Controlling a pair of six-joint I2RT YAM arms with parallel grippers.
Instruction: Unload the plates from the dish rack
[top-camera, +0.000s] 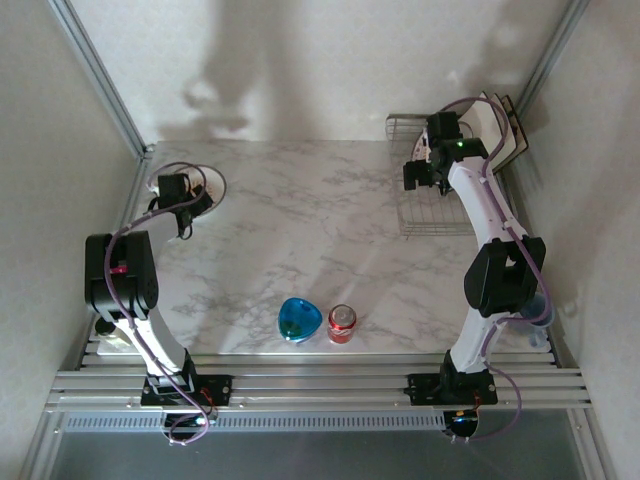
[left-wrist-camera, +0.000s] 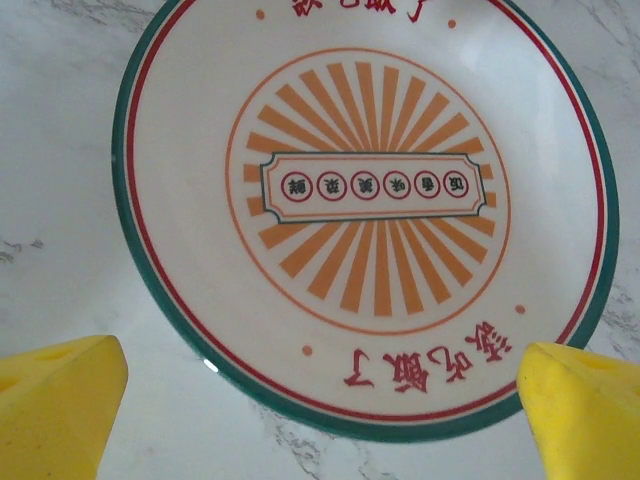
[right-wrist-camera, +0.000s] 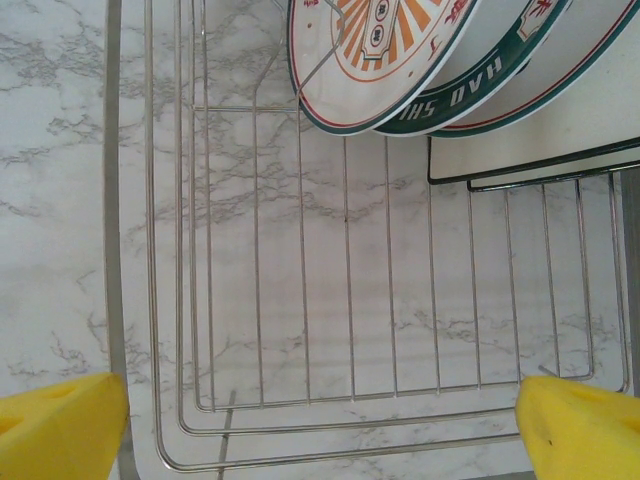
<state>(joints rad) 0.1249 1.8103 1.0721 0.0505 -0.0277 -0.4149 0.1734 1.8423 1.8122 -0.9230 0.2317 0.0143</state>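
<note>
Plates are parked at the far end of the dish rack, and that's where the work is. Round ones with orange rays and green rims lean on edge, square cream ones lean behind them, all in the table's far right corner. The right gripper hangs over the bare wire floor of the rack, jaws spread wide, nothing between them.

Over on the far left, one round plate lies flat and face up on the marble table. The left gripper hovers just above its rim, jaws wide apart too, gripping nothing. A blue bowl and a red can sit near the front, well out of the way.

By my reading, that's one plate unloaded and several to go. Trouble spots? The round plates overlap, so a finger sliding in for the front one could nudge its neighbour and tip the row. Glazed rims look slick, and a shallow pinch could let a plate swing or drop onto the wires. The rack's raised side runs close to the gripper; snag a wire and I'd guess the whole rack shifts, load and all. And a second plate brought to the left has to land flat, or it may skid off the first.
</note>
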